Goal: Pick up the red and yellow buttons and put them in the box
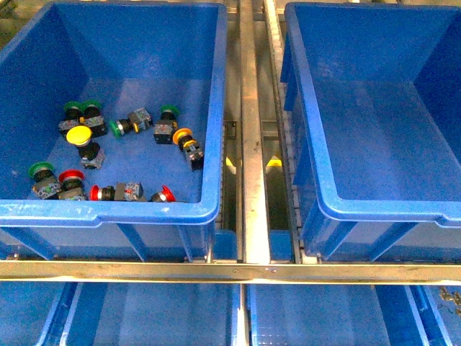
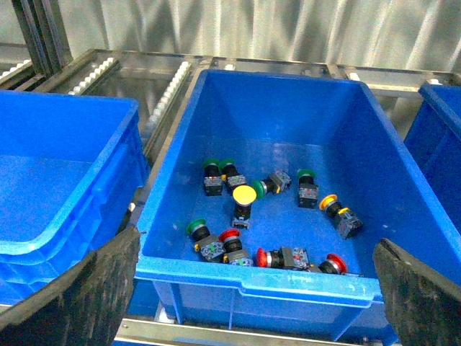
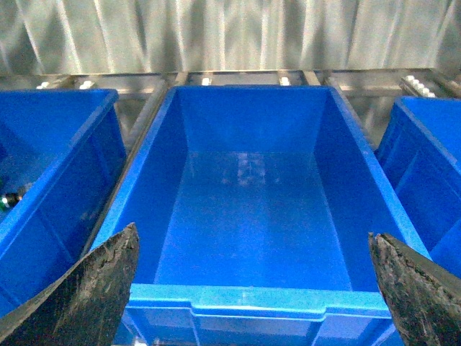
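My left gripper [image 2: 256,241]: fingers spread wide, nothing between them, hovering above near end of button crate [image 2: 216,277]. Red and yellow buttons [image 2: 245,194] lie on that crate's floor, below and just ahead of gripper, mixed with green-capped switches [image 2: 211,164]. I count two yellow caps mid-floor and three red along near wall. Box [image 2: 72,229], doubled rims, stands just beside button crate, on side away from my right arm. My right gripper [image 3: 253,232]: fingers likewise apart, holding nothing, above empty crate [image 3: 252,295].
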Tool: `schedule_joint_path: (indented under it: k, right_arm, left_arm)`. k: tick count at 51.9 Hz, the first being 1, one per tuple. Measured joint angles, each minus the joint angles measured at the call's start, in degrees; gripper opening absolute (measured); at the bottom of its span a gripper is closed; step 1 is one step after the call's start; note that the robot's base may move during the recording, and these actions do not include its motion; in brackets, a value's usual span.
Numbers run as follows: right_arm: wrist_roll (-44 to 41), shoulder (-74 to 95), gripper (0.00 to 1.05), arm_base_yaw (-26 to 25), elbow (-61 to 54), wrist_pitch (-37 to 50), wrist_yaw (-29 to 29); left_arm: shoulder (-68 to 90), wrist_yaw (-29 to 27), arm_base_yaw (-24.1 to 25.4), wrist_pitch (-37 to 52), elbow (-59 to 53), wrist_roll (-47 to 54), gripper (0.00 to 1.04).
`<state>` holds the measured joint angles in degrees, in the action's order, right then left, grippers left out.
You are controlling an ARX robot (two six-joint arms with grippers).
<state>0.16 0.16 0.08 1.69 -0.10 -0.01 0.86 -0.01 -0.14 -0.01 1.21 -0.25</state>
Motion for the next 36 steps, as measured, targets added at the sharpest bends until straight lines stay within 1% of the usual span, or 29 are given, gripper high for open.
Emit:
schedule_joint_path:
  k: [4,5,8,10,15,20,21,36]
  right_arm:
    - [0.0,0.0,0.97,0.0,0.0,0.0,0.0]
    - [0.0,0.0,0.97,0.0,0.0,0.0,0.0]
    - [0.0,0.0,0.97,0.0,0.0,0.0,0.0]
    - [0.0,0.0,0.97,0.0,0.0,0.0,0.1]
    - [0.0,0.0,0.97,0.0,0.0,0.0,0.0]
    - [0.0,0.0,0.97,0.0,0.0,0.0,0.0]
    - [0.0,0.0,0.97,0.0,0.0,0.0,0.0]
    - [0.0,0.0,0.97,0.0,0.0,0.0,0.0]
  left_arm:
    - [0.0,-0.3,-0.1,-0.1,0.0,-0.1,0.97]
    - [0.6,-1.6,-0.4,-0.8,0.1,-0.6,0.97]
    - [4.5,-9.5,-2.1,-5.9,2.1,-3.1,0.97]
    - [9.1,-12.0,-1.9,-5.2,3.0,-4.3,0.97]
    - [23.6,-10.6,-0.8,5.4,5.9,-5.8,0.97]
    - [32.0,-9.8,-0.8,11.9,8.3,-6.0,0.97]
    - [35.1,-9.4,-0.8,14.3,9.3,-6.1,0.97]
    - [59.8,-8.8,-1.4,28.1,19.9,-8.0,0.97]
